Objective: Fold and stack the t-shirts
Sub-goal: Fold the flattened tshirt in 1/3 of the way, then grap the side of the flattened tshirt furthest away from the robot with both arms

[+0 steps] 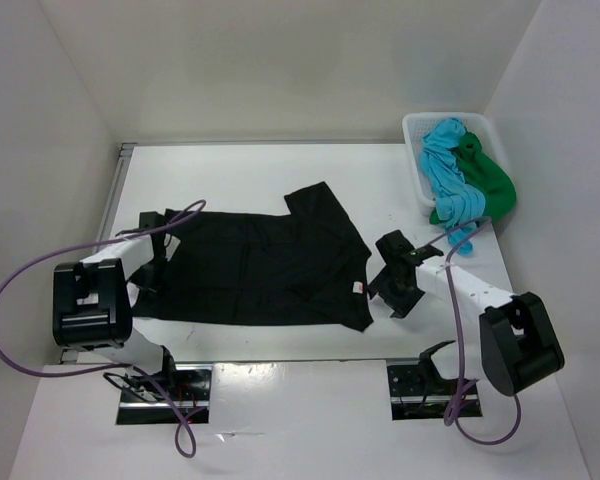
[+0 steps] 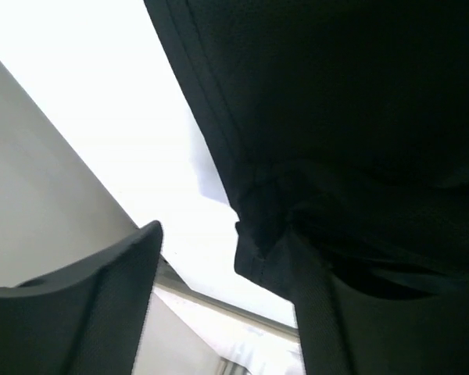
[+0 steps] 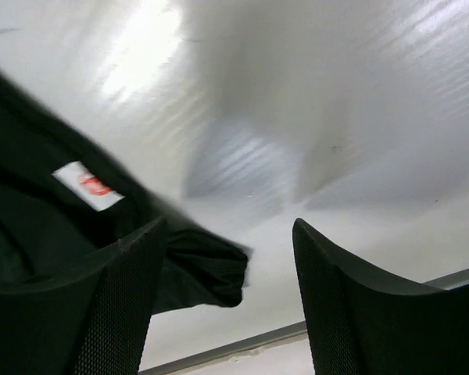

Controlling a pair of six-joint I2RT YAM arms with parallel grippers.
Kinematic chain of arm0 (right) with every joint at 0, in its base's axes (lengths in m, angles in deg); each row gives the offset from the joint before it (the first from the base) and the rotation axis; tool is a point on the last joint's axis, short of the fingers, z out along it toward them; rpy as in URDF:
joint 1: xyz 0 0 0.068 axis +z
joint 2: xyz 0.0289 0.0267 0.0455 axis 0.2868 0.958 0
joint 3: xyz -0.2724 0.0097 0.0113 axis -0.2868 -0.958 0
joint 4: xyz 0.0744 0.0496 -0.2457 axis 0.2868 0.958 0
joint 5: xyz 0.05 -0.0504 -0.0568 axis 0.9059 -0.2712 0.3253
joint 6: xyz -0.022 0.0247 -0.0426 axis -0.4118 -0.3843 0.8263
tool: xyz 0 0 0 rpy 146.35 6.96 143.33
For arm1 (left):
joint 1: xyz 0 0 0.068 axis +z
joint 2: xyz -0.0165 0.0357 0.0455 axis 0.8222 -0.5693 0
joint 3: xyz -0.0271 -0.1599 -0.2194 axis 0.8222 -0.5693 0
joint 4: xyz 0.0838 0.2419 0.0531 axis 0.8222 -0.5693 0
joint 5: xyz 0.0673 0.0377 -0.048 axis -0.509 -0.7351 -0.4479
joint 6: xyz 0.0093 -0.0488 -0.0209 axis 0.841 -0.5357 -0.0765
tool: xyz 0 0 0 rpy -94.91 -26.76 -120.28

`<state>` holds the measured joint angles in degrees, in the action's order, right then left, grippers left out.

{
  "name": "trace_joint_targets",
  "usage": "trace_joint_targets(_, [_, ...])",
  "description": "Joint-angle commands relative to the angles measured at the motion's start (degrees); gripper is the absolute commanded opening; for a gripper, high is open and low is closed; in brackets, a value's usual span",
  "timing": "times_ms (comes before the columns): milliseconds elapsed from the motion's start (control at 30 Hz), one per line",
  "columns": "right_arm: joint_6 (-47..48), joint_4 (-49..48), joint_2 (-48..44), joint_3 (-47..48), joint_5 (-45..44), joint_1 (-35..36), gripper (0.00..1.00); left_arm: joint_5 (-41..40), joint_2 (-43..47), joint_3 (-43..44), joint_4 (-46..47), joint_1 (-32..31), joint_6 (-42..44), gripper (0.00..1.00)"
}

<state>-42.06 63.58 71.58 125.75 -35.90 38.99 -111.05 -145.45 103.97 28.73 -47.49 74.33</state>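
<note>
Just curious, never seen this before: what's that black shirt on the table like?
The black t-shirt is plain soft cloth, short-sleeved, lying flat but wrinkled sideways across the white table, one sleeve pointing away, a small white-and-red label at its right edge. The left gripper and right gripper sit at its ends, open.

Black t-shirt (image 3: 31, 234): lying at left, its bunched corner reaching between the jaws.
Label (image 3: 88, 186): white with red print, showing on the shirt.
Right gripper (image 3: 228, 226): jaws standing apart.
Bench (image 3: 359, 117): white, reflecting light.
</note>
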Motion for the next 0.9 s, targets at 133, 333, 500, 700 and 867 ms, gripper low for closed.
trace_joint_targets(133, [7.25, 2.60, -2.15, 17.57, -8.04, -0.27, 0.68, 1.70, 4.87, 7.16, -8.86, 0.01, -2.60, 0.74])
trace_joint_targets(333, [29.48, -1.45, 17.68, 42.78, -8.05, -0.27, 0.70, 2.66, 6.11, 23.42, -7.48, 0.54, -1.99, 0.81])
trace_joint_targets(500, [40.66, 1.09, 41.49, 72.65, -7.52, -0.27, 0.75, 9.77, -0.72, 28.17, 1.85, 0.54, -2.33, 0.81])
trace_joint_targets(700, [44.54, 16.81, 76.21, 119.50, -12.26, 0.26, 0.75, 20.15, -16.02, 38.55, 6.59, 0.54, -7.88, 0.81])
trace_joint_targets(867, [42.87, 10.17, 81.26, 123.23, -6.29, -2.20, 0.77, 22.25, -23.93, 42.94, 9.67, 1.06, -11.12, 0.81])
